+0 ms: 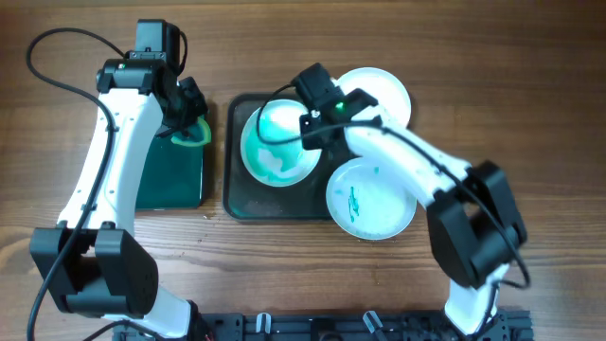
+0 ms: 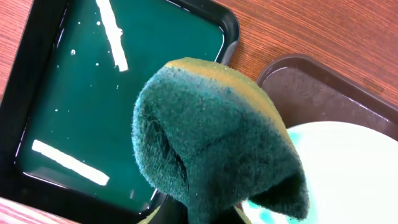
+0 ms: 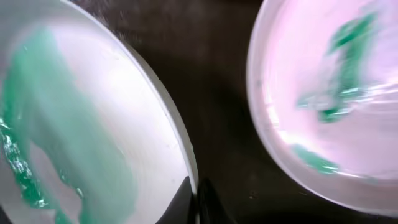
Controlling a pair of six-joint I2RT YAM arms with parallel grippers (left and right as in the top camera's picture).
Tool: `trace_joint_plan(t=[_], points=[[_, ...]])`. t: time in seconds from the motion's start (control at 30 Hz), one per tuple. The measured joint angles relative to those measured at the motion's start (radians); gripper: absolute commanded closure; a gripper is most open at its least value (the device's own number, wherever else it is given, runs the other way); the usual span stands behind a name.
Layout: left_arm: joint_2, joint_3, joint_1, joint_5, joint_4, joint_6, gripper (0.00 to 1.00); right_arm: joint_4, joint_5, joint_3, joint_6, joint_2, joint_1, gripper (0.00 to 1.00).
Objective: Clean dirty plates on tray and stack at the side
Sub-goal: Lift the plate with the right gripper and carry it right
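1. Dirty plates: one heavily smeared plate (image 1: 276, 156) lay on the grey tray (image 1: 244, 201).
2. The left gripper (image 1: 192, 123) pinched a folded sponge (image 2: 217, 143) over the small black tray (image 2: 124, 93), probably readying it to scrub.
3. The right gripper (image 3: 194, 200) seemed clamped on the smeared plate's rim, likely moving it.
4. Two more plates, the far plate (image 1: 383, 90) and the near plate (image 1: 374, 204), overlapped the grey tray's right edge.

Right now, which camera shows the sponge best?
Left wrist: the sponge fills the middle of the frame, its green scouring face folded over a yellow layer. Overhead shows only a green sliver over the small tray. Right wrist shows none of it.
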Motion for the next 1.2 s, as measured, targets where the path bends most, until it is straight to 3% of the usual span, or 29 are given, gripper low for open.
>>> trace_joint_plan(t=[0.6, 0.9, 1.2], points=[[0.0, 0.0, 0.0, 0.003, 0.0, 0.008, 0.96, -0.092, 1.172, 0.0, -0.041, -0.043, 0.399, 0.96], [0.0, 0.0, 0.0, 0.003, 0.0, 0.009, 0.96, 0.008, 1.316, 0.0, -0.154, -0.043, 0.417, 0.96], [0.0, 0.0, 0.0, 0.003, 0.003, 0.008, 0.96, 0.011, 1.252, 0.0, -0.229, -0.043, 0.417, 0.96]])
